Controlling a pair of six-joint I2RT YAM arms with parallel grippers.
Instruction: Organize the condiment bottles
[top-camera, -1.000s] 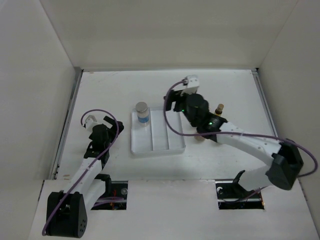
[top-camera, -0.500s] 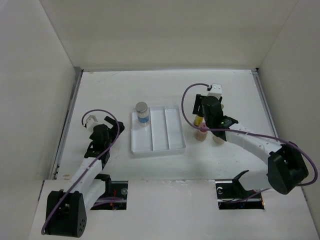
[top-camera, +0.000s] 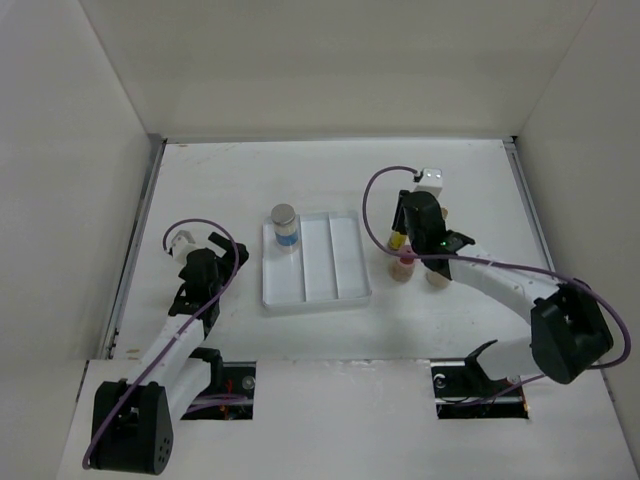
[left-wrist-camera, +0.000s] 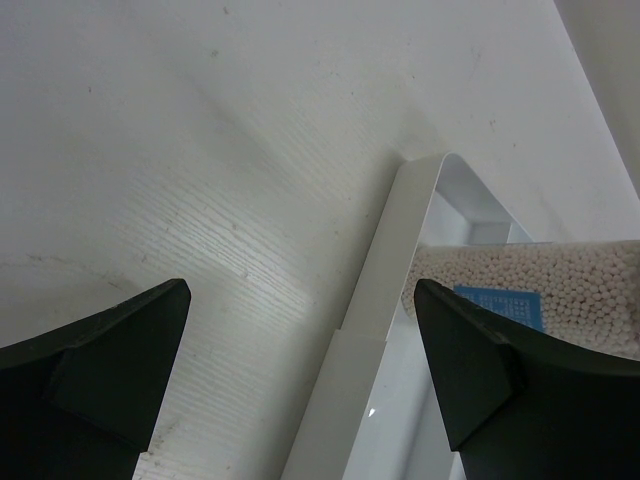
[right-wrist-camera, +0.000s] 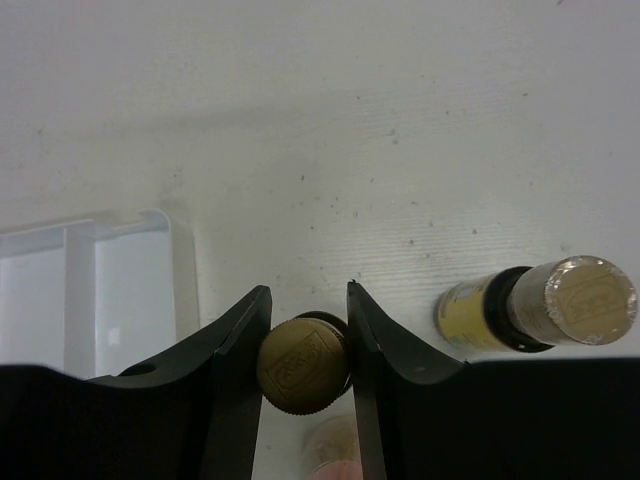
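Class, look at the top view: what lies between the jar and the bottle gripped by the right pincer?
The tray's middle and right compartments, both empty, then a strip of bare table, separate the jar from the bottle in the right pincer.

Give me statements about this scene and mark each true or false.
The clear jar with grey lid and blue label stands in the left compartment of the white three-compartment tray. True.
The left hand holds a bottle. False: it is open and empty.
The right hand is shut on the tan cap of a slim dark bottle. True.
The second slim dark tan-capped bottle is inside the tray. False: it is on the table.
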